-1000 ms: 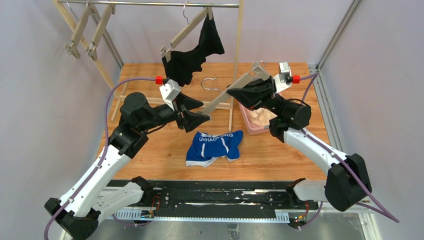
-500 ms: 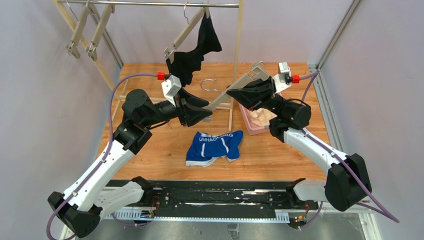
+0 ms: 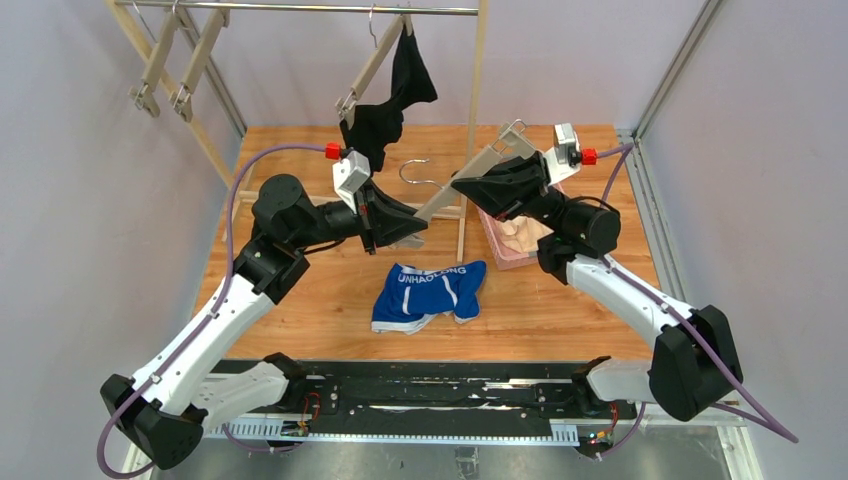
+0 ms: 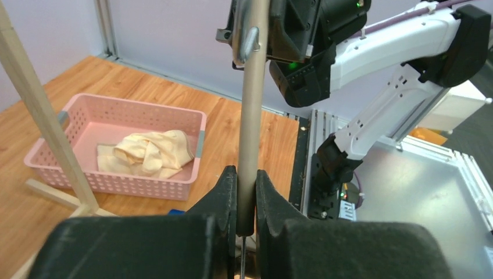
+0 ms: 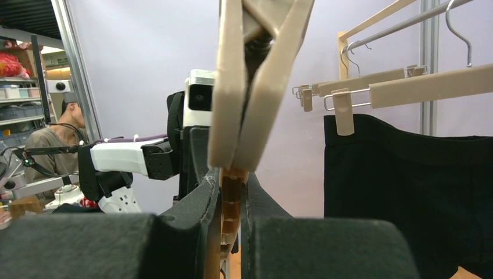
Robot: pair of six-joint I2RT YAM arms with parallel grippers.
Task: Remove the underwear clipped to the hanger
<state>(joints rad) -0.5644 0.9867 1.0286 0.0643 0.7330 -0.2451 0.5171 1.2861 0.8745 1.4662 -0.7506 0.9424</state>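
Observation:
An empty beige clip hanger point(image 3: 445, 200) is held between both arms above the table. My left gripper point(image 3: 414, 234) is shut on the bar's lower end point(image 4: 253, 116). My right gripper point(image 3: 463, 186) is shut on the upper end, just below its clip point(image 5: 256, 81). Black underwear point(image 3: 392, 100) hangs clipped to another hanger point(image 5: 430, 86) on the rail, seen also in the right wrist view point(image 5: 407, 192). Blue underwear point(image 3: 430, 291) lies on the table. Cream underwear point(image 4: 152, 154) lies in the pink basket point(image 4: 116, 110).
A wooden rack with a metal rail point(image 3: 300, 8) stands at the back, its upright post point(image 3: 472, 120) between the arms. Two empty hangers point(image 3: 170, 70) hang at the rail's left end. The pink basket point(image 3: 500, 258) sits under my right arm.
My left gripper moved up and right to the hanger's lower end and closed on it. The black underwear's hanger swung slightly. The right arm stayed still.

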